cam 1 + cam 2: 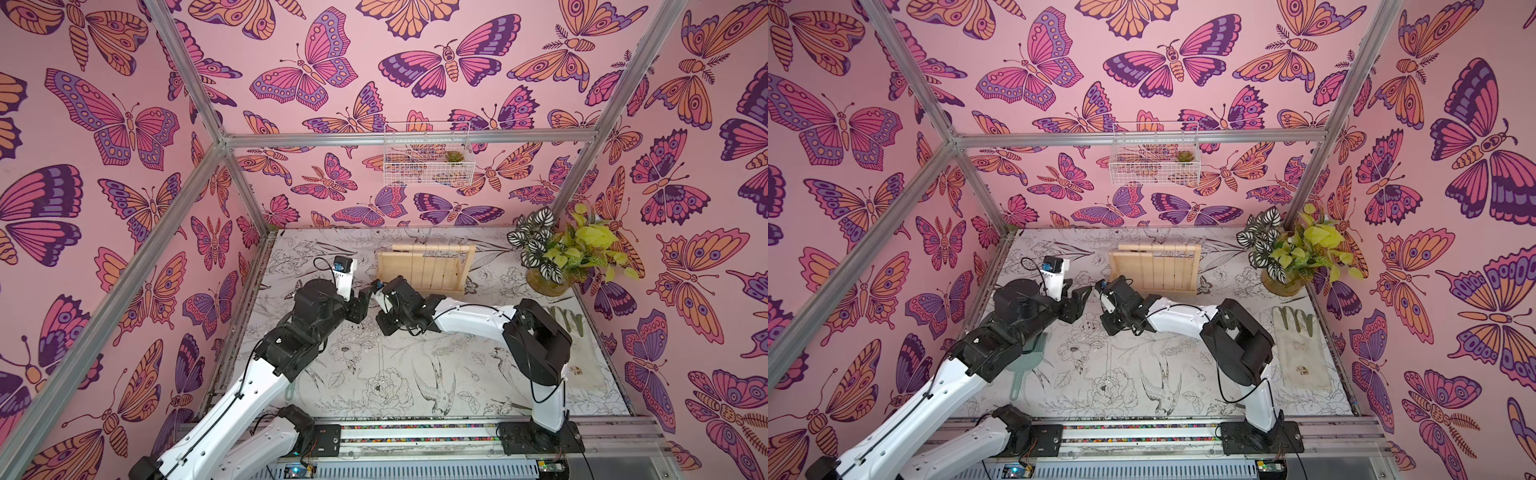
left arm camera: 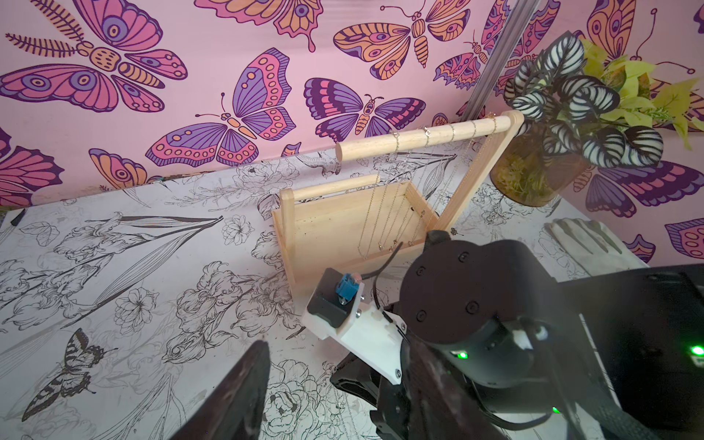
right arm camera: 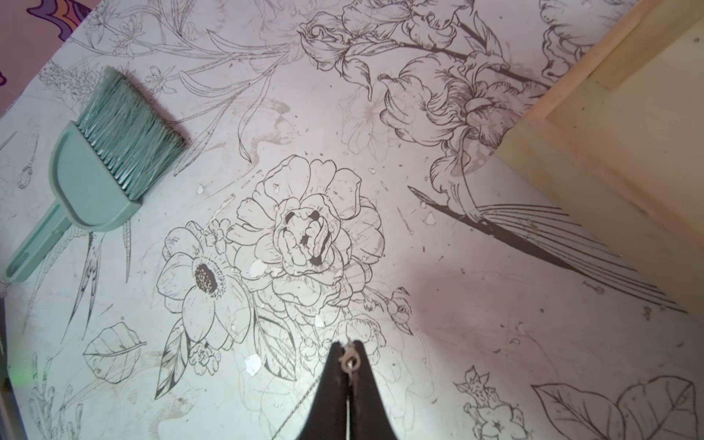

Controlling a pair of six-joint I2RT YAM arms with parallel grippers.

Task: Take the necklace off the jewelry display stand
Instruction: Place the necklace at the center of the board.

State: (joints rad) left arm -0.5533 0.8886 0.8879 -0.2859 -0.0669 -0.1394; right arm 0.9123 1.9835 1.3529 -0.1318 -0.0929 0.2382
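On my right wrist feed the right claw (image 3: 348,348) is pinched together on the necklace (image 3: 347,364). Its small ring clasp sits between the two black tips, and a thin chain runs from it out of the picture. The tips hang over the flower-print table (image 3: 495,304), apart from the stand (image 3: 617,125), whose base corner shows in the same feed.

In both top views the stand sits just below the middle of the frame, with the right wrist just below its lower left corner. My left wrist feed shows other fine chains (image 2: 453,131) draped over the stand's top bar.

The left claw (image 1: 1079,298) has its fingers apart and holds nothing, close beside the right wrist. A green brush (image 3: 110,152) lies on the table. In a top view a pale glove (image 1: 1300,353) lies at the right of the frame.
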